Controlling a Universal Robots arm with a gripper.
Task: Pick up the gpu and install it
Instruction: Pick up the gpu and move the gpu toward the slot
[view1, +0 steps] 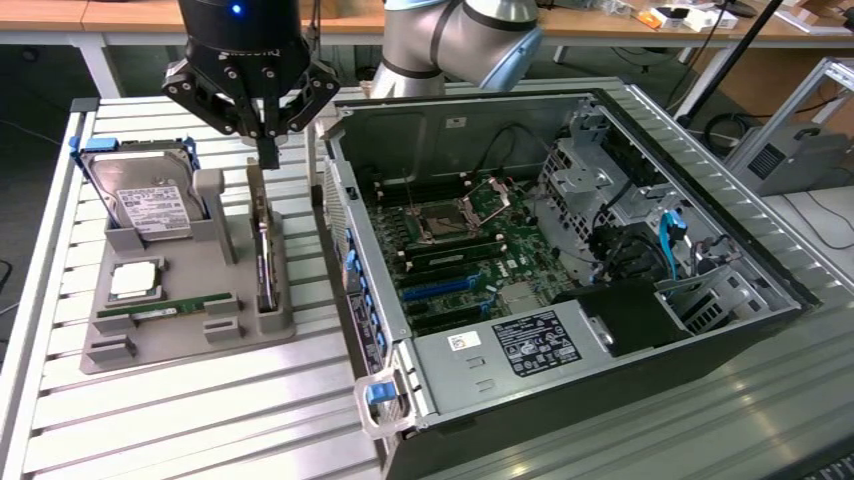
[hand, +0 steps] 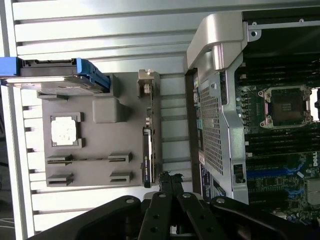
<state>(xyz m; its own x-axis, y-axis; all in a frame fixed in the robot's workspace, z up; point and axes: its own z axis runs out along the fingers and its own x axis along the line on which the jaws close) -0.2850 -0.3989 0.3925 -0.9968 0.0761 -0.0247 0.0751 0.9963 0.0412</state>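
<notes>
Currently the fingers are pressed together, empty, poised above the gpu, which stands on edge in the grey holder tray at nine o'clock of the computer case in the exterior view. It is probably stiff, light and fragile, so its upper edge looks like the safest hold.

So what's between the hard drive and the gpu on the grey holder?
Only a raised grey block of the holder, seen in both views, stands between the hard drive and the gpu.
</notes>
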